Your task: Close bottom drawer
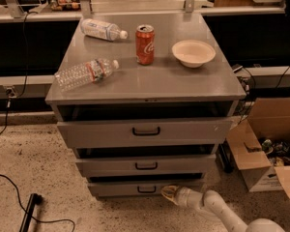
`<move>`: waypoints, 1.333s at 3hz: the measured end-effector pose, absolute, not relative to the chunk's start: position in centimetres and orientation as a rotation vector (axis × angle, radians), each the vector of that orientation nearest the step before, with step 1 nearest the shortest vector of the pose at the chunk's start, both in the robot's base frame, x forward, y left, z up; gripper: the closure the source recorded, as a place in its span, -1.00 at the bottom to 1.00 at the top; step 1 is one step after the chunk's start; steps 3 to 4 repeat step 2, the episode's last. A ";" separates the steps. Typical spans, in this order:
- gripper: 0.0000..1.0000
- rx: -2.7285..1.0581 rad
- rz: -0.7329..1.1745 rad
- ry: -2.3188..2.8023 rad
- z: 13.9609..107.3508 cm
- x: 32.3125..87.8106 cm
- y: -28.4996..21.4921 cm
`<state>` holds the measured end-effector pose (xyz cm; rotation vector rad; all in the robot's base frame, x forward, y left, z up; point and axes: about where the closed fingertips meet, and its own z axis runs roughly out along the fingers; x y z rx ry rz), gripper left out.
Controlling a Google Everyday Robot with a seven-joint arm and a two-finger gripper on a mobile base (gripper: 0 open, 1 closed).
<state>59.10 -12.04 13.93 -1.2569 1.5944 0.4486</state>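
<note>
The bottom drawer [121,188] is the lowest and narrowest of three grey cabinet drawers, with a small black bar handle [146,190]. It stands slightly pulled out, with a dark gap above its front panel. My gripper [167,192] reaches in from the lower right on a white arm and sits against the right part of the bottom drawer's front, just right of the handle.
The middle drawer [146,165] and top drawer [145,130] also stand a little open. On the cabinet top lie two plastic bottles [86,72], a red soda can [145,44] and a white bowl [193,52]. A cardboard box [268,149] stands right; a cable [19,187] crosses the floor left.
</note>
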 end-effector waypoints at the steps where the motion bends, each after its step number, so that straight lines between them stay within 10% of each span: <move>1: 1.00 -1.276 0.482 1.570 15.1 57.4 -11.4; 4: 1.00 -1.276 0.524 1.525 17.1 55.3 -10.3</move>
